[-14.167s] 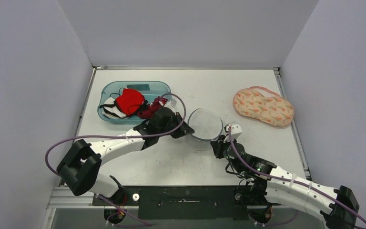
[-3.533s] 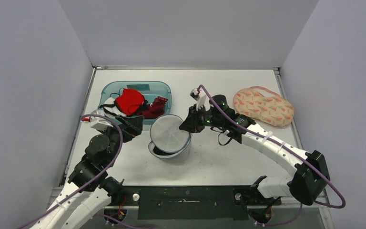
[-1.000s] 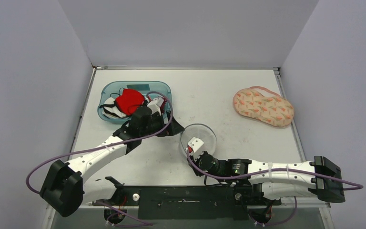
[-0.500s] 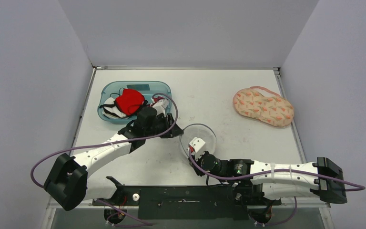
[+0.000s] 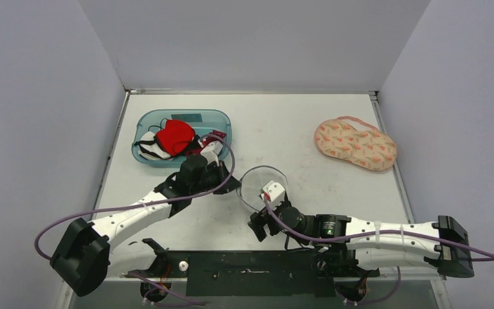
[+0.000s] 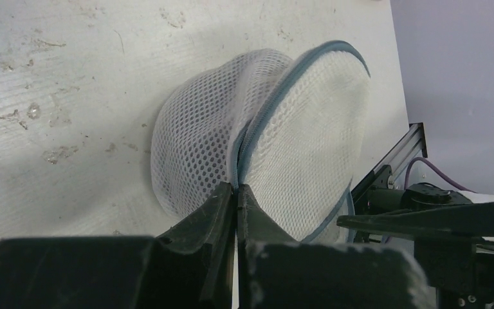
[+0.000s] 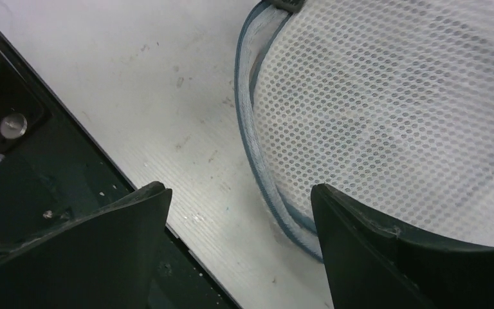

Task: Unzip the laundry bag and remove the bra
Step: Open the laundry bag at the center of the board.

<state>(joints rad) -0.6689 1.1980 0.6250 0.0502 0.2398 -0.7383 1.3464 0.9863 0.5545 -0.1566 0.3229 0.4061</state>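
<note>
Left end effector (image 6: pixel 237 192) pinching laundry bag (image 6: pixel 299 129), right end effector (image 7: pixel 238 193) spread, clothes (image 5: pixel 174 136) in bin (image 5: pixel 213 116)

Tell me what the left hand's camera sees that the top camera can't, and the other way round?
Only the left wrist view shows the laundry bag's tiny mesh holes and its blue-grey zip running into the shut left gripper. Only the top view shows the blue bin of clothes, the peach flowery bra lying far right, and the open right gripper. Both show the bag, the left gripper and the white table.
</note>
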